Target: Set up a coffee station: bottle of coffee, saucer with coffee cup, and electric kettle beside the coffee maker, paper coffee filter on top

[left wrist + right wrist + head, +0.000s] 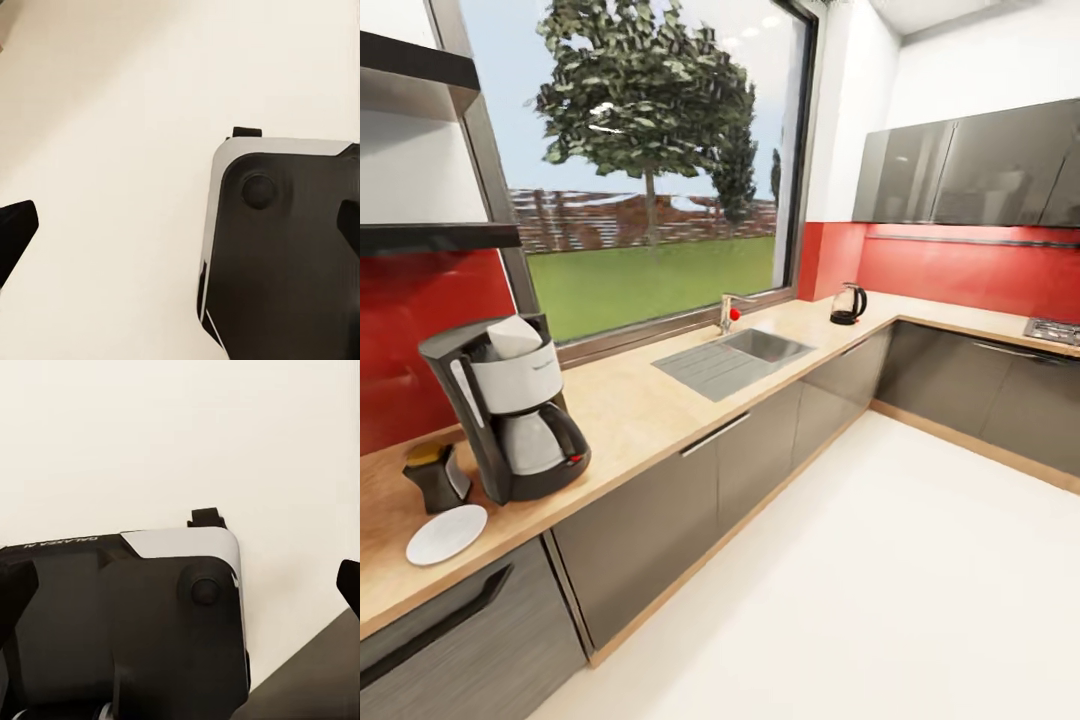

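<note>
On the kitchen countertop (640, 415) at the left stands the coffee maker (510, 415), with the white paper coffee filter (512, 337) on its top. The bottle of coffee (435, 475) stands just left of it, and the empty white saucer (446, 533) lies in front of the bottle. The electric kettle (849, 304) sits far off at the counter's corner, past the sink. The coffee cup is out of view. The black kitchen shelf (430, 237) hangs on the wall above the coffee maker. My left gripper (180, 232) and right gripper (180, 585) hang open over the pale floor, holding nothing.
A sink (765, 346) with a faucet (728, 312) is set in the counter under the big window. A hob (1052, 330) lies on the right-hand counter run below dark wall cabinets (970, 165). My own base (285, 255) shows under both wrists.
</note>
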Tool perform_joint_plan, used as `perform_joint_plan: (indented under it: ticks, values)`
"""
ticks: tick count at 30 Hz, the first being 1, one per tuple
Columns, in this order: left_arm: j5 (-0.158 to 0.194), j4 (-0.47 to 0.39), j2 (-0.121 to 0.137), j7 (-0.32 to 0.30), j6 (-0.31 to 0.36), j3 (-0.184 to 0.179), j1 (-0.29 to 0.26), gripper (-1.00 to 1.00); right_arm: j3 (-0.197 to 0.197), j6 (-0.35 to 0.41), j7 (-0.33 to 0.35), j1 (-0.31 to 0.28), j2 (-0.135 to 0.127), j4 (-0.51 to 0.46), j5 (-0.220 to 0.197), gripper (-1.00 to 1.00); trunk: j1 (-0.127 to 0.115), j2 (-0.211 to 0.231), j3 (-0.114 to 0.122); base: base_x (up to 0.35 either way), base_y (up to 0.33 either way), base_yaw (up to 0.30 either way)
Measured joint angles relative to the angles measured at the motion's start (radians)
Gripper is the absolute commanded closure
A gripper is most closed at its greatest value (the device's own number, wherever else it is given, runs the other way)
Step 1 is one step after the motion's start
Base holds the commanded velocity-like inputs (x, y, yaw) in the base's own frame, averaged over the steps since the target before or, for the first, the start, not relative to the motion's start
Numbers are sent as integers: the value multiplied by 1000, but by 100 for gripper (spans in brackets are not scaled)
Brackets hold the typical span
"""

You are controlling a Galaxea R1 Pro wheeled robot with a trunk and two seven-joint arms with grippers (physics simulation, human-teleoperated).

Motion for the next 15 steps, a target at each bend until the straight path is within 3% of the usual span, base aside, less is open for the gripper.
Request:
perform_joint_plan:
  ticks: [15]
  values:
    - [-12, 3, 0, 0, -2, -10, 0, -100, -1, 0, 0, 0, -1, 0, -2, -100, 0, 0, 0, 0, 0, -288]
